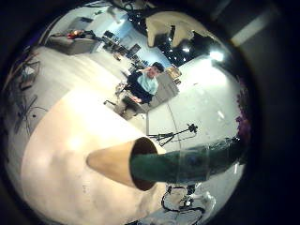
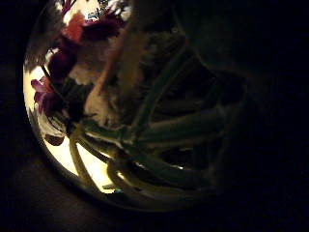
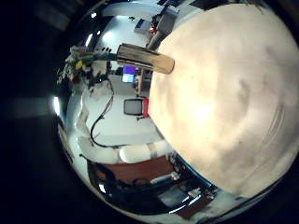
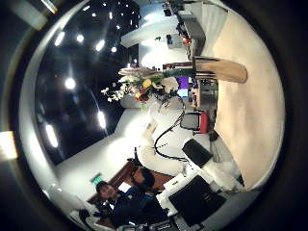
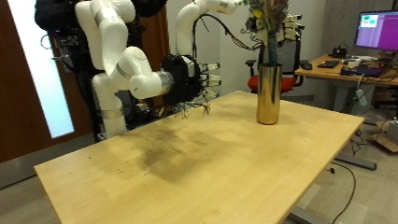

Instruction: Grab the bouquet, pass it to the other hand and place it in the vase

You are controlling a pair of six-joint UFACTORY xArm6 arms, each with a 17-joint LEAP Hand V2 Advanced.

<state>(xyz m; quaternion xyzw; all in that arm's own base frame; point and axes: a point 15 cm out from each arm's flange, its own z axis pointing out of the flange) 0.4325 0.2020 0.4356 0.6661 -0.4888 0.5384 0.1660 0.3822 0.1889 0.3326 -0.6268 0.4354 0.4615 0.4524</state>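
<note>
above the gold vase [image 5: 267, 93], the left hand [image 5: 258, 7] clasps the bouquet [image 5: 271, 28]; right hand [image 5: 190, 79] open.

Light wooden table [image 5: 187, 163] carrying one thing, tall gold vase [image 5: 267, 93] standing upright directly on it, near the table's far edge, darker stain showing on the wood well apart from the vase

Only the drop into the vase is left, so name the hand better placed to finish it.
Left. The left hand is up at the bouquet, whose stems already enter the vase mouth. The right hand hangs empty over the table, apart from the vase.
</note>
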